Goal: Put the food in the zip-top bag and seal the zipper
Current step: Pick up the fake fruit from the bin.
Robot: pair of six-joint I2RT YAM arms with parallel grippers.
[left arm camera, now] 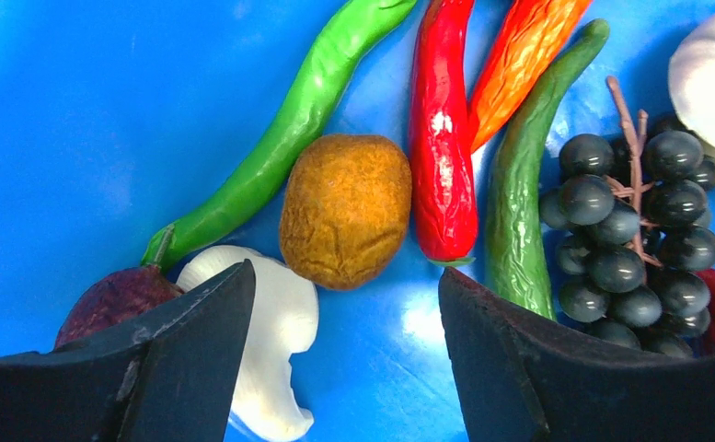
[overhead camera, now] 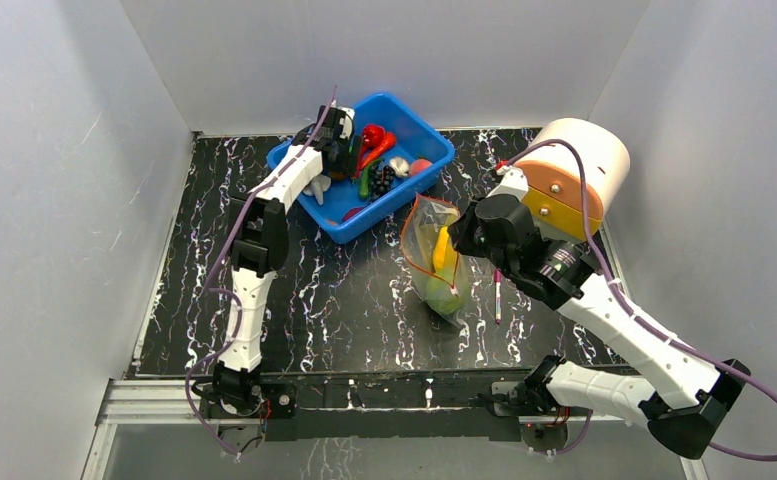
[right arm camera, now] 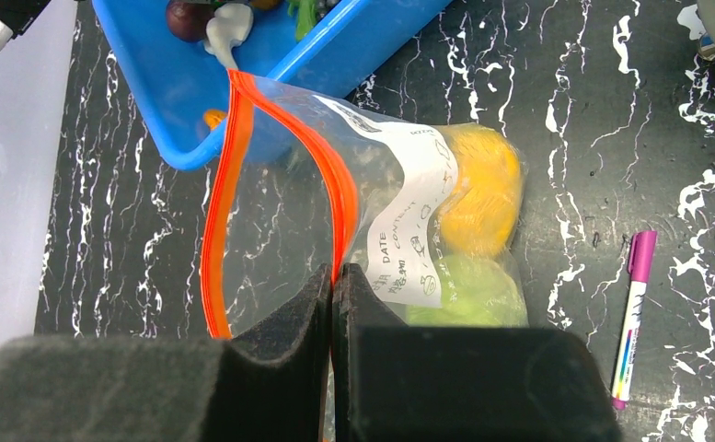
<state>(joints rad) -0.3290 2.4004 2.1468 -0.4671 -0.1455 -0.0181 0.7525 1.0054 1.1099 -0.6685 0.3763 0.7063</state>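
Pinching zipper (right arm camera: pixel 338 193) of gaping clear zip-top bag (right arm camera: pixel 280 212): right gripper (right arm camera: pixel 335 273) | left gripper (left arm camera: pixel 344 281): released, empty

tub (left arm camera: pixel 59 110): glossy plastic | zip-top bag (right arm camera: pixel 280 212): clear crinkly plastic | brown piece (left arm camera: pixel 346 210): matt, rough

A black worktop (overhead camera: pixel 344 310) veined with white marbling fills the floor of a white-walled enclosure. At its far side, left of centre, sits a blue tub (overhead camera: pixel 404 110), and at the far right a white and orange drum (overhead camera: pixel 574 175). Near the middle a clear zip-top bag (overhead camera: pixel 434 255) rests on it, with a pink-capped pen (overhead camera: pixel 497 295) lying just to its right.
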